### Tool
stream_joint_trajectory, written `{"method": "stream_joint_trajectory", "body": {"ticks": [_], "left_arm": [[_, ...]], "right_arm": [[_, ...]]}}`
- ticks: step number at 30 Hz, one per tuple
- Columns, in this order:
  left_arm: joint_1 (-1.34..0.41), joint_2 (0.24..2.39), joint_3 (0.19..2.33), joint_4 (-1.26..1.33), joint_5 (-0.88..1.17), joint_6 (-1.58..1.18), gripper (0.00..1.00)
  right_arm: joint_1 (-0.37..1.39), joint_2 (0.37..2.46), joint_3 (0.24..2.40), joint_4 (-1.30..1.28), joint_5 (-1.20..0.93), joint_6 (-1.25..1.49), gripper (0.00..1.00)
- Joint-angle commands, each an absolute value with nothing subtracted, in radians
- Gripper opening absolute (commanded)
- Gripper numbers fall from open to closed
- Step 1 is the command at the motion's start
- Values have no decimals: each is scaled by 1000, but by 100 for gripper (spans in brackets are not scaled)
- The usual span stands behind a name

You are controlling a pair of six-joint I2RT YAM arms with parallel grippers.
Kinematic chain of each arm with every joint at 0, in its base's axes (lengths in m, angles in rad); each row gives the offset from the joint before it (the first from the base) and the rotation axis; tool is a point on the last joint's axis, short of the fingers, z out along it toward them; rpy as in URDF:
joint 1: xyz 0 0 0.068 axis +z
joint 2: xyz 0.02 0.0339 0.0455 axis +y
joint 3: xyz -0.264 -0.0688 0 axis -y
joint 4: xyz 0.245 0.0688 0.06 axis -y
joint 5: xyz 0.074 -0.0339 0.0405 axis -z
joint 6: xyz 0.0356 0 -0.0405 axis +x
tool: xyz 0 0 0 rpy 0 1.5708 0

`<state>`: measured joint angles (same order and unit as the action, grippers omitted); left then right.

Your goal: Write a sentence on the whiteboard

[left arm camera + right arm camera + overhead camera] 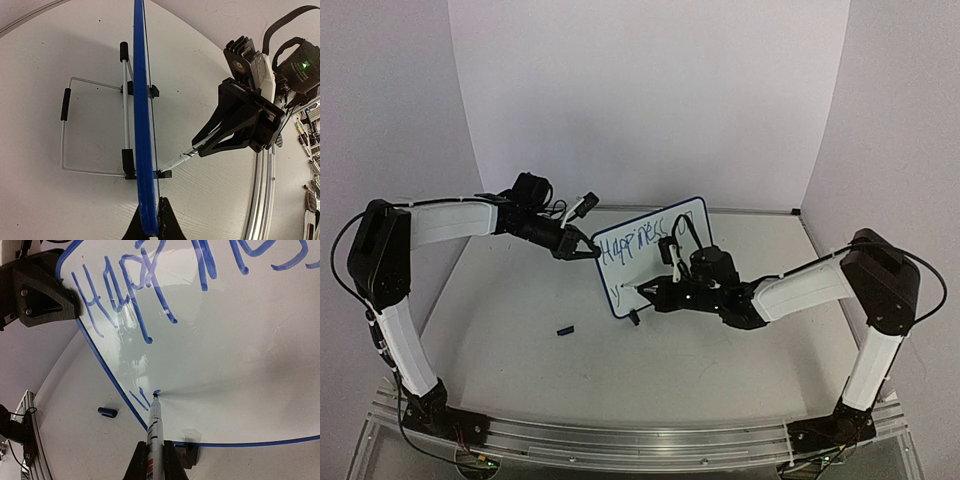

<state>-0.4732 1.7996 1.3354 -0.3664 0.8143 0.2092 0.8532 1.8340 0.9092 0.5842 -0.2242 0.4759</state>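
**Inspector:** One line and a stroke: the sentence (150,290) reads "Happiness o", with a second line barely started. The whiteboard (655,268) stands propped mid-table (510,300).

**Clerk:** Claws?

**Inspector:** The right gripper (152,462) is clamped on the marker (154,422), which points straight ahead with its tip touching the board's lower left. The left gripper (150,222) pinches the left rim and is the farther arm. Blank board lies rightward. A cap (565,329) lies nearby.

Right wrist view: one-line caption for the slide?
Right end effector presses the marker tip to the whiteboard, beginning the sentence's second line below "Happiness"; left end effector clamps the edge.
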Motion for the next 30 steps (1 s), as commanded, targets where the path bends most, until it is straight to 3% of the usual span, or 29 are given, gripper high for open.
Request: {"method": "stream_joint_trajectory", "body": {"ticks": [1,30], "left_arm": [[-500,1824,1332,-440,734,267,0],[-503,1820,1333,-445,730,269,0]], "right_arm": [[849,1855,923,598,-225,472,0],[847,1772,935,542,-139,433,0]]}}
